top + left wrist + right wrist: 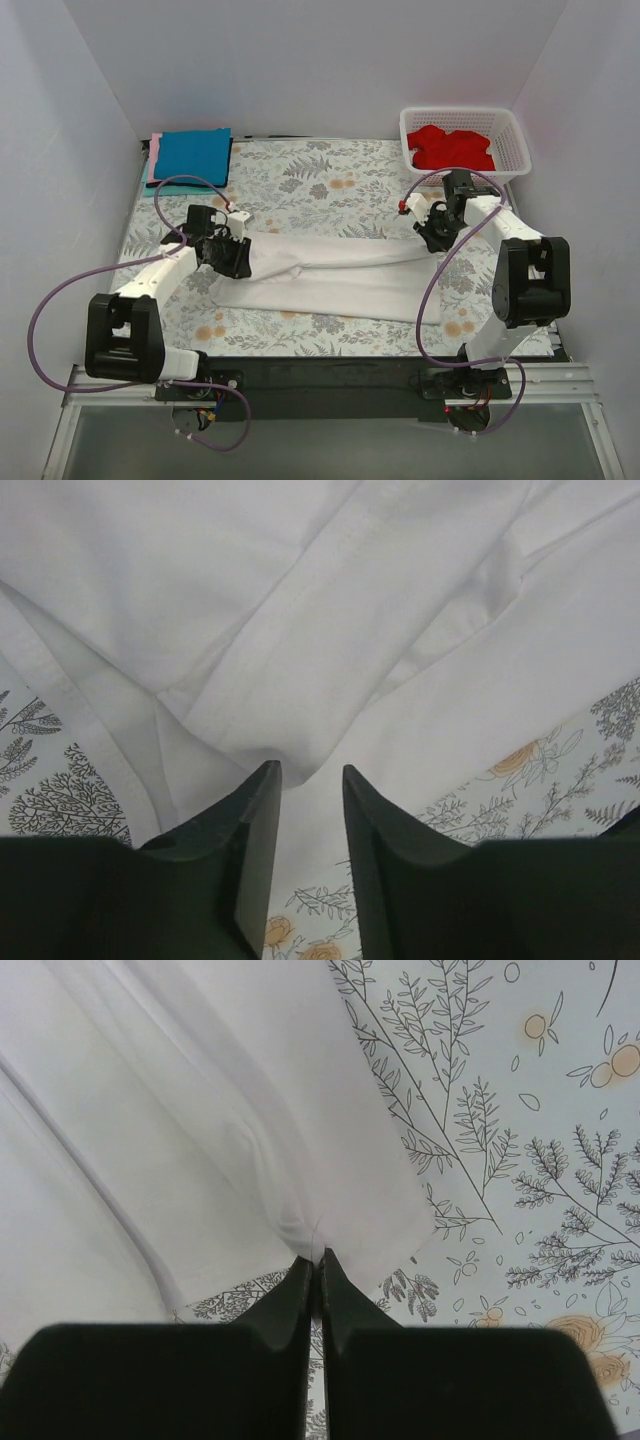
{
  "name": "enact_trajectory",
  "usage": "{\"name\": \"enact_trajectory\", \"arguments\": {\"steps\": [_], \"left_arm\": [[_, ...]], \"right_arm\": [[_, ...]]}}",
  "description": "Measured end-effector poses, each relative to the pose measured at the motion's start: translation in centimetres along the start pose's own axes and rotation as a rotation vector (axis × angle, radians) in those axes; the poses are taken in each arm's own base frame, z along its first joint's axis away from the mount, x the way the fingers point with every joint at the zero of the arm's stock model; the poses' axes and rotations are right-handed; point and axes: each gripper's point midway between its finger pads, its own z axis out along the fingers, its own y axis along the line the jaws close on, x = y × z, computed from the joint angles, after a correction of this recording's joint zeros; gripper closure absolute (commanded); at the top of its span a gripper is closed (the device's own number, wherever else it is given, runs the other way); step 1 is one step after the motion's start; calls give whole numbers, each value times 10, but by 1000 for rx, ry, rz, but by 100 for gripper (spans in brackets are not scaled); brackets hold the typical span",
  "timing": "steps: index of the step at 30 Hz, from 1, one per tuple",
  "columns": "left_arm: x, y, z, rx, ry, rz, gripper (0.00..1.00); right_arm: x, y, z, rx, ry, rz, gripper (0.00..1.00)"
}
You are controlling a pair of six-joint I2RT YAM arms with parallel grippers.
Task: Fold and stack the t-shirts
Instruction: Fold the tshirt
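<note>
Floral table cloth [330, 170] carries the white t-shirt [340, 280], folded lengthwise at centre. Right gripper [315, 1260] is clenched on its right end; left gripper [310, 772] stands with jaws parted over its left end. Blue t-shirt [195, 155] lies far left; red t-shirt [450, 148] sits in the basket [460, 111] far right.
</note>
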Motion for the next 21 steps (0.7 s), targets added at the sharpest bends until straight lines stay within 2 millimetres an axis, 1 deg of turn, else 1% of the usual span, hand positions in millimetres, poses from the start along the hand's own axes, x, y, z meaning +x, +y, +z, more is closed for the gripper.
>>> {"name": "enact_trajectory", "arguments": {"steps": [1, 3, 5, 7, 9, 11, 12, 13, 15, 16, 18, 20, 21], "left_arm": [[3, -1, 0, 6, 11, 4, 59], [6, -5, -4, 29, 34, 16, 58], [-1, -8, -8, 43, 28, 34, 55], [-17, -10, -15, 56, 0, 58, 54], [-44, -11, -22, 69, -52, 90, 52], [-66, -12, -25, 87, -84, 107, 51], [-76, -11, -23, 97, -94, 111, 50], [-83, -9, -18, 108, -92, 106, 50], [-87, -6, -9, 121, -81, 95, 50], [-85, -1, 5, 139, -49, 72, 50], [-78, 2, 21, 162, 7, 36, 50], [-70, 5, 38, 179, 58, 7, 50], [-67, 4, 43, 185, 75, -1, 50]], "right_arm": [[1, 0, 0, 1, 3, 2, 74], [1, -1, 0, 3, 7, -6, 64], [2, 0, 0, -1, 11, -9, 64], [5, 3, -1, -13, 19, -6, 63], [6, 6, -2, -21, 24, -5, 60], [7, 9, -4, -27, 27, -5, 59], [7, 10, -6, -28, 28, -4, 59], [7, 11, -8, -28, 28, -4, 58], [7, 14, -10, -35, 31, 2, 59], [7, 15, -10, -40, 31, 6, 59], [6, 17, -11, -51, 30, 20, 59], [1, 17, -13, -65, 21, 35, 59], [-3, 15, -14, -71, 13, 43, 60]]}}
